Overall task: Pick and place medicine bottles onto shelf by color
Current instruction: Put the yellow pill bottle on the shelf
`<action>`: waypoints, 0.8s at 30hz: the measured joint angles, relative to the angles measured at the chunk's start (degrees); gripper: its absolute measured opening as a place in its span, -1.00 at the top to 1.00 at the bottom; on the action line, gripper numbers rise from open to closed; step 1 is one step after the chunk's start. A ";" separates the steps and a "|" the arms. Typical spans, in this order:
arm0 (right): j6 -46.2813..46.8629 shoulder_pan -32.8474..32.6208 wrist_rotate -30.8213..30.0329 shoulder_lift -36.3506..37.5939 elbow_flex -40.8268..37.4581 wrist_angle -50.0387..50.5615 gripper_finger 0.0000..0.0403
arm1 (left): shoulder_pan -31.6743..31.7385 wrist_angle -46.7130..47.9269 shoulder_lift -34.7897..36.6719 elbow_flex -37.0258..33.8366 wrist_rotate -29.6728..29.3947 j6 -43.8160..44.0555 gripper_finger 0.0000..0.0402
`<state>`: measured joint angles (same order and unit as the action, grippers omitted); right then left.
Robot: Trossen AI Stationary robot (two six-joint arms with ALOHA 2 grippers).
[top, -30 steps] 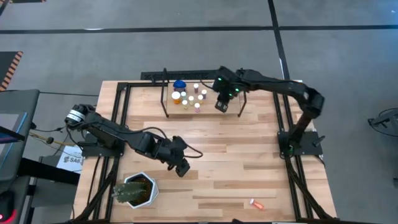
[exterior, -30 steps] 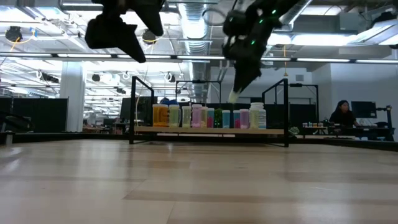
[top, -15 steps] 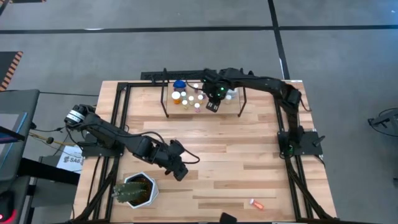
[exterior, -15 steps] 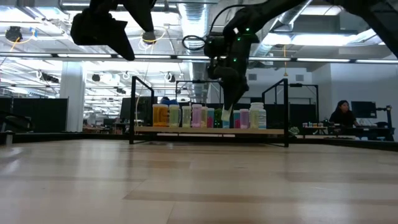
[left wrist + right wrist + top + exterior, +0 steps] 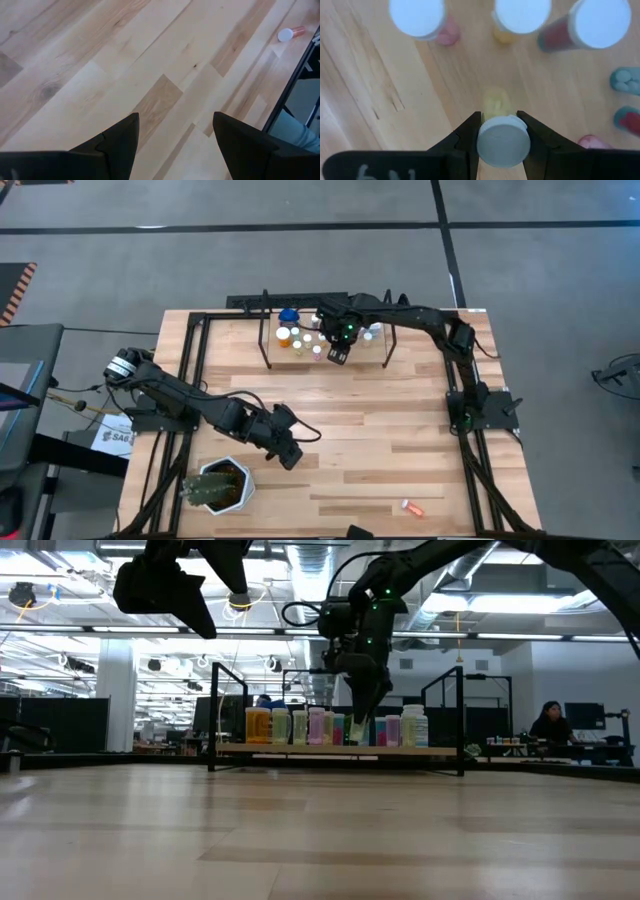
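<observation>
Right gripper (image 5: 503, 131) shifted left (yellow bottle (image 5: 503, 140) held)

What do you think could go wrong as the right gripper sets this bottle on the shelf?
The right gripper holds a yellow bottle low over the crowded shelf. Its fingers could clip neighbouring bottles such as the pink one and topple them. Released while tilted, the yellow bottle might fall over.

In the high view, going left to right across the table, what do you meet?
Green spiky plant in a white pot → left gripper, open above bare wood → right gripper, shut on a yellow white-capped bottle over the light-wood shelf → orange white-capped bottle lying near the front edge.
</observation>
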<state>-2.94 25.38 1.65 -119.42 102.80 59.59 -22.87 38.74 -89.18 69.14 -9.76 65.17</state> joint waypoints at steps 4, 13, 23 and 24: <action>0.00 -0.62 0.02 0.00 0.00 0.03 0.36 | 0.00 -0.02 0.01 0.00 0.03 0.00 -0.20; -0.02 -2.14 0.00 0.00 0.00 -1.07 0.36 | -0.02 -0.04 0.01 0.00 0.06 0.00 -0.20; -0.09 -2.91 -0.01 0.00 -0.02 -1.41 0.35 | -0.02 -0.04 0.01 0.00 0.41 -0.11 -0.20; -0.09 -2.90 0.00 0.00 -0.02 -1.48 0.35 | -0.02 -0.06 0.01 0.00 0.41 -0.11 -0.20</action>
<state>-3.03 22.48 1.65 -119.42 102.78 58.11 -22.90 38.68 -89.17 69.14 -9.35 65.06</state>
